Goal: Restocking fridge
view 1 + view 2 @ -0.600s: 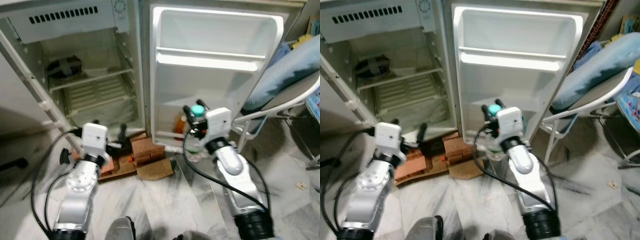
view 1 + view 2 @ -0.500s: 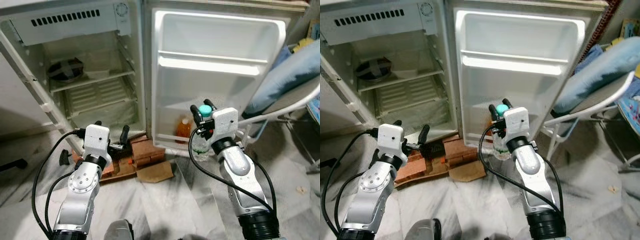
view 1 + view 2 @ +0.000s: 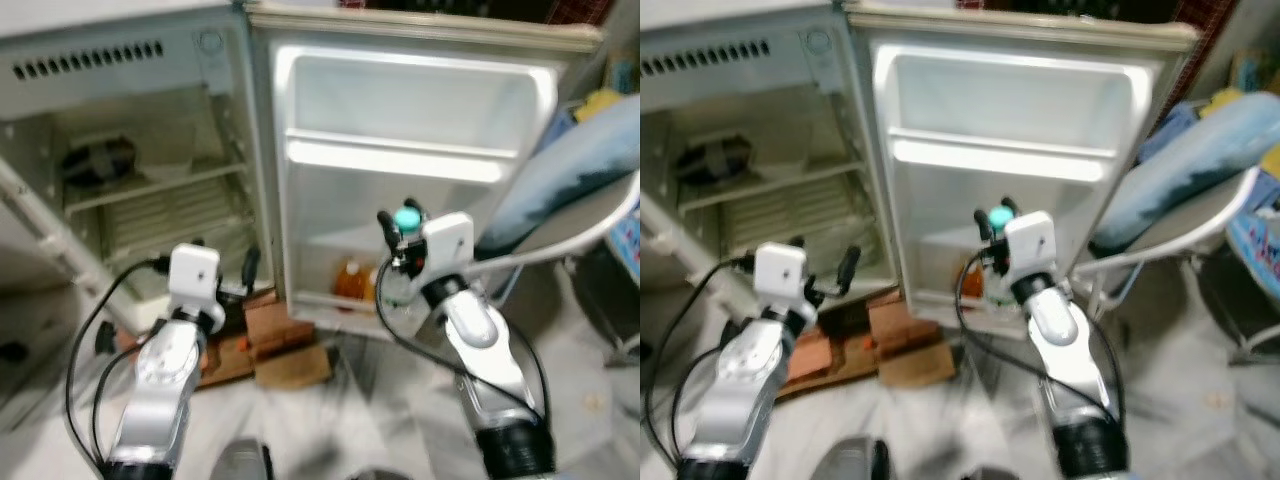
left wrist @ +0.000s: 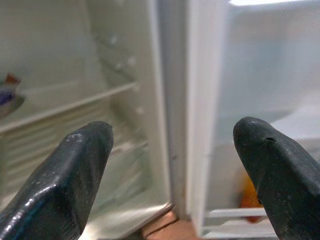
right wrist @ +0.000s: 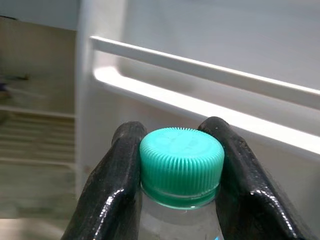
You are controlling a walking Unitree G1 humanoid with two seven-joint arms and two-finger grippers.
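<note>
The right gripper (image 5: 180, 200) is clamping the clear plastic bottle with a ribbed teal screw cap (image 5: 181, 165) just below the cap, one black finger on each side of the neck. Gripping at the neck is keeping the bottle hanging upright, so its base can probably be lowered straight into a door compartment. The bottle is being held in front of the open white fridge door (image 3: 420, 90), above the door's bottom rack (image 3: 330, 298) and below the middle door shelf (image 3: 400, 160). An orange-filled bottle (image 3: 349, 280) is already standing in that bottom rack, to the robot's left of the held bottle, so the free space appears to lie beside it.

The left gripper (image 4: 172, 165) is hovering low with its jaws wide apart and nothing between them, pointing at the edge where the fridge cabinet (image 3: 120, 60) meets the door. It appears to be standing by.

The held bottle is transparent, with a colourless body and a finely ridged teal cap seated fully on the neck. Its lower half is blurred in the head views, so the fill level cannot be determined.
</note>
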